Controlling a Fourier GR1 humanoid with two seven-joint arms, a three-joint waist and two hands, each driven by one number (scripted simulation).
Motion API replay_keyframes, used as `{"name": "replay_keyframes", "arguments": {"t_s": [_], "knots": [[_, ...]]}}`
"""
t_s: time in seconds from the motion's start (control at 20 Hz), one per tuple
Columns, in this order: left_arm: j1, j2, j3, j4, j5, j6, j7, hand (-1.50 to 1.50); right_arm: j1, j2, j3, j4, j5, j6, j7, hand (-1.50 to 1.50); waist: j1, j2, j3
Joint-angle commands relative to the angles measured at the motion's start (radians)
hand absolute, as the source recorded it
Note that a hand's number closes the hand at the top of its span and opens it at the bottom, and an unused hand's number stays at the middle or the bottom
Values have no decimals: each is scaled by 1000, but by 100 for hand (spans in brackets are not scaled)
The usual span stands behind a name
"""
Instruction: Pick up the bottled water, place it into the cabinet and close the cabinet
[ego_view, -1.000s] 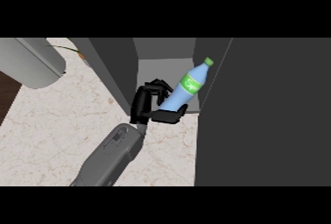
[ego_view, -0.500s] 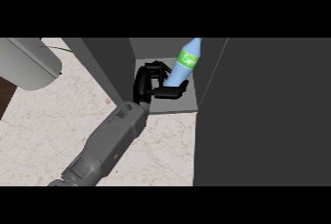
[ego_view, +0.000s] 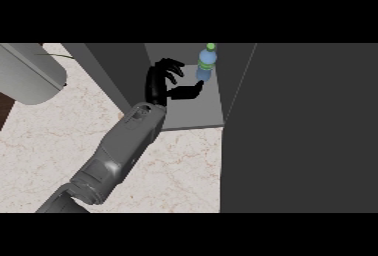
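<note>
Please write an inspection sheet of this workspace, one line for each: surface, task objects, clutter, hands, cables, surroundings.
Surface: pale marbled counter, bare where it shows.
Task objects: bottled water stands upright on the grey cabinet floor, inside the open cabinet; blue body, green cap. The dark cabinet door is open, at the view's right.
Clutter: nothing seen.
Hands: one black hand on a grey forearm is inside the cabinet, fingers spread, thumb reaching toward the bottle. Whether it touches the bottle cannot be told. Which hand it is cannot be told. No other hand is in view.
Cables: nothing seen.
Surroundings: a rounded grey object at the upper left; what it is cannot be told.
</note>
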Motion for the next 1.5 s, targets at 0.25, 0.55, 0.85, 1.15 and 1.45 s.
{"name": "replay_keyframes", "arguments": {"t_s": [0.25,0.55,0.85,1.15,1.45], "knots": [[-90,-1,28,164,-38,126,-40,-150,15,-8,5,-80,-46,23,20,-150,-12,8,-2],[-122,4,137,31,51,1,-185,-150,11,-24,-15,-48,-49,54,5,-150,-6,6,-3],[-75,-13,185,-75,138,-261,-302,150,4,2,15,-46,-22,44,-2,-150,4,-4,-2],[-35,-13,157,-89,207,-286,-343,150,30,-22,-12,-115,-54,61,33,-150,11,-11,-1],[100,-14,-16,-284,294,-382,-258,150,28,-9,53,-162,4,23,103,-150,27,-24,-2]]}}
